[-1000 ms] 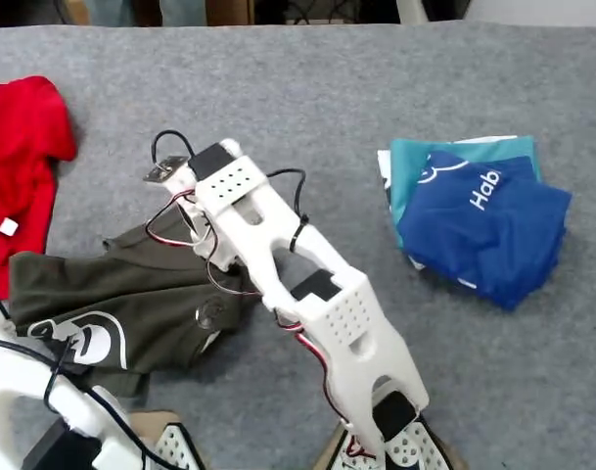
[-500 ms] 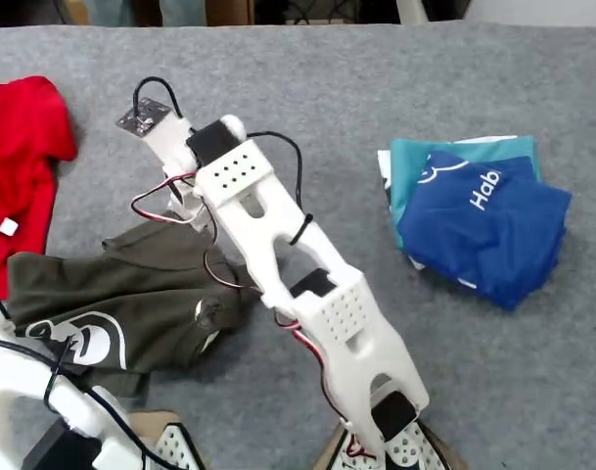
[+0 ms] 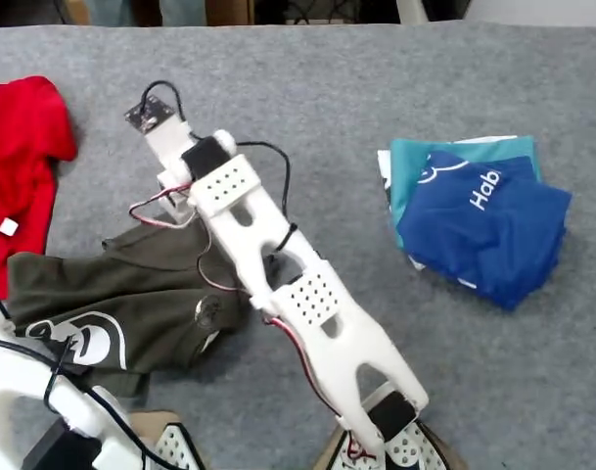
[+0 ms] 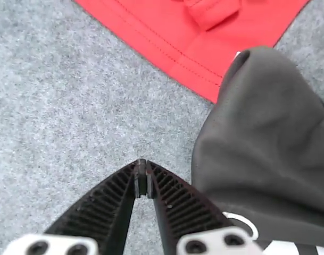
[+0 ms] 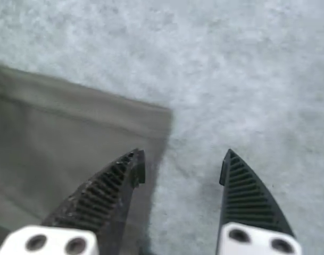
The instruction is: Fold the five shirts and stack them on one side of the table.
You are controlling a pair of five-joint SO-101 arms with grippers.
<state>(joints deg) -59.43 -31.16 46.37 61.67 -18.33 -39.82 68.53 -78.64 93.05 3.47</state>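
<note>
– While the olive shirt (image 3: 112, 294) lies rumpled at about 8 o'clock on the table (image 3: 327, 88), where would you put us in the job?

– I'd call it the start of folding that one. By my reading three are done: the blue shirt (image 3: 488, 220) sits folded on the teal shirt (image 3: 415, 162) and a white one at 3 o'clock. The red shirt (image 3: 19, 162) is unfolded at 9 to 10 o'clock, its edge against the olive one.

– And your claws?

– My right gripper (image 5: 181, 156) is spread wide with nothing in it, low over the olive shirt's 1 o'clock corner. One finger is above the cloth and the other above bare table, with the corner just ahead of them. My left gripper (image 4: 142, 178) is closed tip to tip on nothing. It sits between 8 and 9 o'clock, beside the end of the olive shirt that meets the red hem.

– What does the next move call for?

– I think I have to lower the right gripper until that corner sits between the fingers, then close on it. The fabric is limp and bunched, so I'd want to grip well in from the hem or it may slip out. To spread the shirt flat I expect I'll need the left gripper too, so it must open first.
</note>
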